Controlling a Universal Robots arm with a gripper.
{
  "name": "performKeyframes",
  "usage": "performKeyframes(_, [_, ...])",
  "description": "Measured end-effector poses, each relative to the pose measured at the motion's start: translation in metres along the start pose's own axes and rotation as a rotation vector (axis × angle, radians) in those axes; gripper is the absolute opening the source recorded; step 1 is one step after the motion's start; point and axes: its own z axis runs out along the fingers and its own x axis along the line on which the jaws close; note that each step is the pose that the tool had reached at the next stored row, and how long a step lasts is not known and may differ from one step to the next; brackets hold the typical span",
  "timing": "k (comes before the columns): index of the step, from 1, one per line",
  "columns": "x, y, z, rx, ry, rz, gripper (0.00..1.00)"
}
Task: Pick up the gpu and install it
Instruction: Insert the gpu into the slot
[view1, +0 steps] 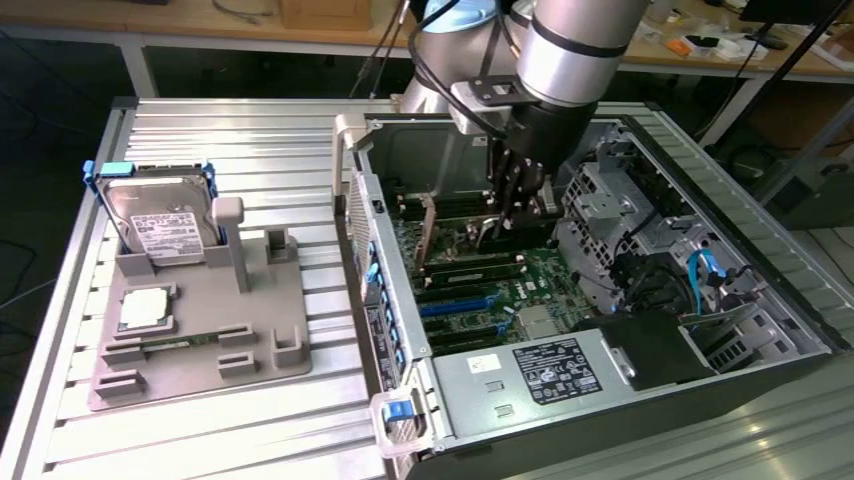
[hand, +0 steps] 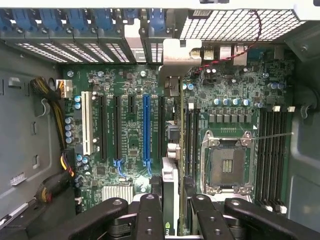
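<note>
The gpu (hand: 170, 180) shows edge-on in the wrist view as a thin card with a silvery bracket end (hand: 175, 52) toward the case's rear slots. It runs between my fingers (hand: 150, 215), over the motherboard (hand: 130, 135) beside the blue slot (hand: 146, 125). My gripper (hand: 174, 212) is shut on it. In the exterior view my gripper (view1: 514, 220) reaches down inside the open PC case (view1: 747, 250), with the dark gpu (view1: 507, 238) at its tips just above the board. Whether the card sits in a slot is hidden.
An open CPU socket (hand: 226, 162) and RAM slots (hand: 272, 150) lie beside the card. The power supply (view1: 534, 370) fills the case's near end. On the exterior view's left, a grey fixture (view1: 200, 350) holds the hard drive (view1: 158, 225) and a square CPU chip (view1: 144, 308).
</note>
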Motion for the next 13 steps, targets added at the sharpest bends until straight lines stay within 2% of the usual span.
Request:
performKeyframes(3, [0.005,0.0,0.0008,0.0,-0.0001,0.0,0.27])
performKeyframes(8, [0.019,0.0001,0.0032,0.0,0.0,0.0,0.27])
performKeyframes(13, [0.02,0.0042,0.0088,0.0001,0.0,0.0,0.27])
